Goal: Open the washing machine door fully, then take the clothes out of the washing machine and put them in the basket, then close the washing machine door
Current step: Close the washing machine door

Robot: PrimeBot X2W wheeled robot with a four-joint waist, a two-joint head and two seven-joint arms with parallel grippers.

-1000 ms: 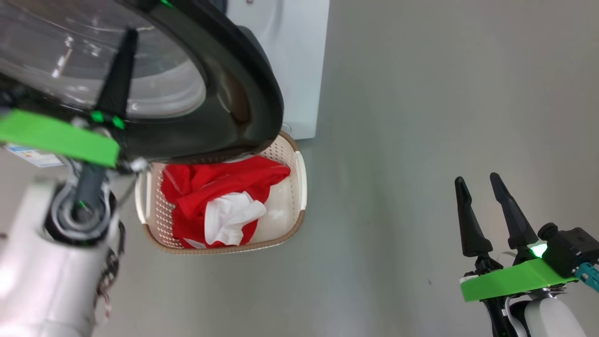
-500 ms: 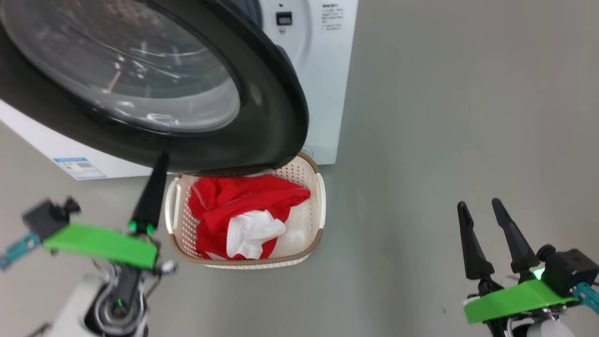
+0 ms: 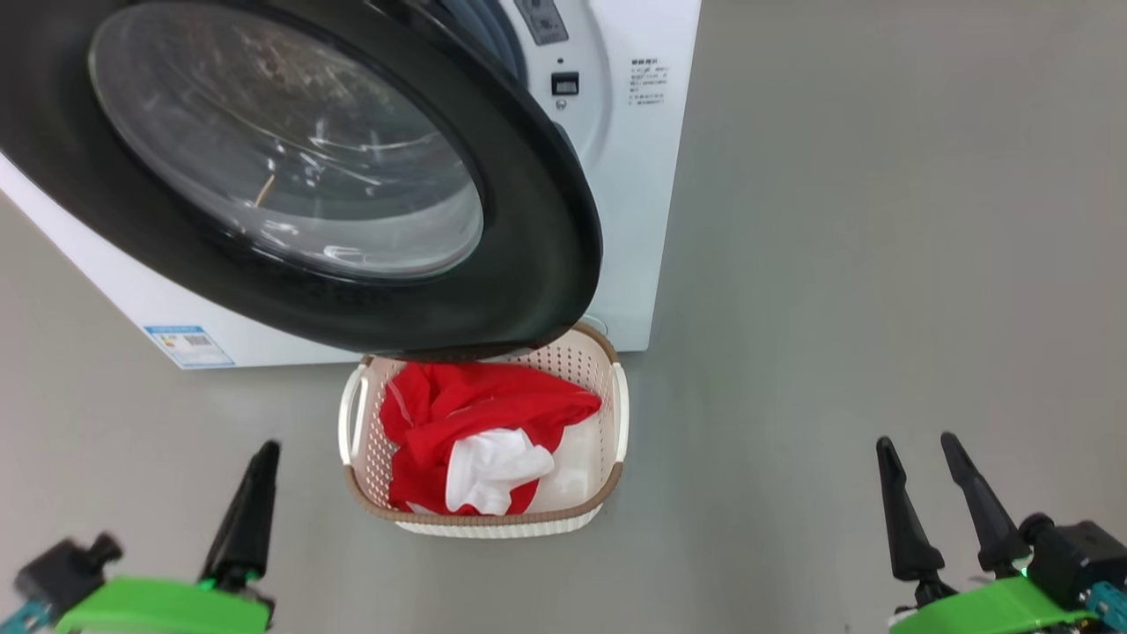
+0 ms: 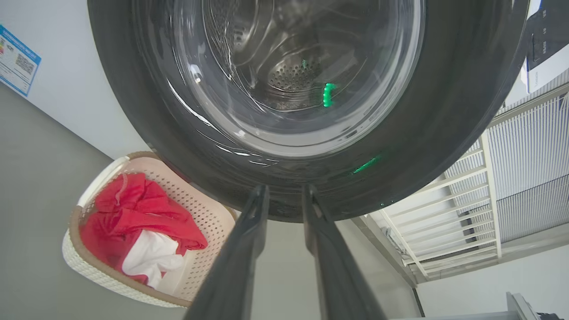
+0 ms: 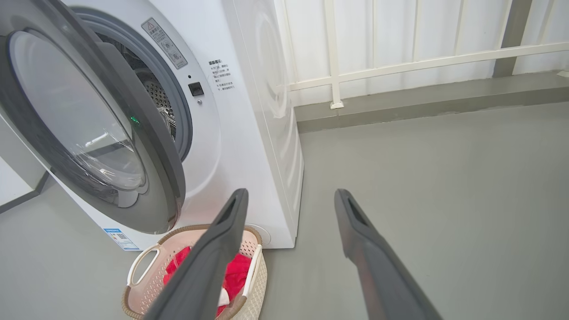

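The washing machine door (image 3: 546,264), black-rimmed with a bulging glass window, stands ajar from the white washing machine (image 3: 634,176); the drum opening shows behind the door (image 5: 146,146). Under its lower edge the basket (image 3: 588,359) sits on the floor, holding the red and white clothes (image 3: 493,409). My left gripper (image 3: 267,453) hangs low at the left, clear of the door. In the left wrist view the left gripper (image 4: 284,193) is open by a narrow gap, nothing between its fingers. My right gripper (image 3: 916,442) is wide open at the lower right, empty.
Grey floor (image 3: 880,264) stretches to the right of the machine and the basket. A white railing (image 5: 333,80) and a low grey kerb run along the wall behind the machine. A blue sticker (image 3: 189,345) is low on the machine's front.
The head camera has shifted. My left gripper has dropped from the door's rim to the lower left, and its fingers have parted a little. The right gripper stays open.
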